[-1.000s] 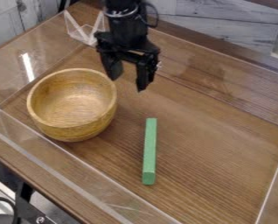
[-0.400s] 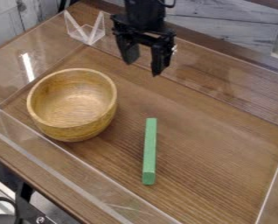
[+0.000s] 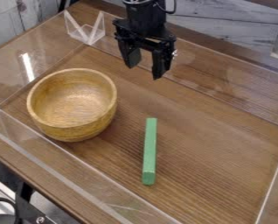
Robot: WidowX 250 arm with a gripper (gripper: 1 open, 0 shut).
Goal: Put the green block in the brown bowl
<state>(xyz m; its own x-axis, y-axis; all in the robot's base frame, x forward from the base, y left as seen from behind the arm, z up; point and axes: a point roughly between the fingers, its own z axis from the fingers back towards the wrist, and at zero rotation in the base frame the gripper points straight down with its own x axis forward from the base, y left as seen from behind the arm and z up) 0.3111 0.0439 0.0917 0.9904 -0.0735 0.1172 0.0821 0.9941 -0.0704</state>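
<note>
The green block (image 3: 149, 150) lies flat on the wooden table, its long side running front to back, right of the brown bowl (image 3: 72, 104). The bowl stands upright at the left with nothing inside it. My gripper (image 3: 145, 66) hangs over the far middle of the table, well behind the block and to the right of the bowl's far rim. Its two dark fingers point down and stand apart, open, with nothing between them.
A low clear plastic wall (image 3: 59, 179) runs around the wooden table (image 3: 223, 131). A clear plastic piece (image 3: 83, 29) stands at the far left corner behind the gripper. Bare wood lies right of the block.
The gripper has moved away from the bowl, to the right and towards the far side, and sits a little higher. It stays open. Block and bowl have not moved.
</note>
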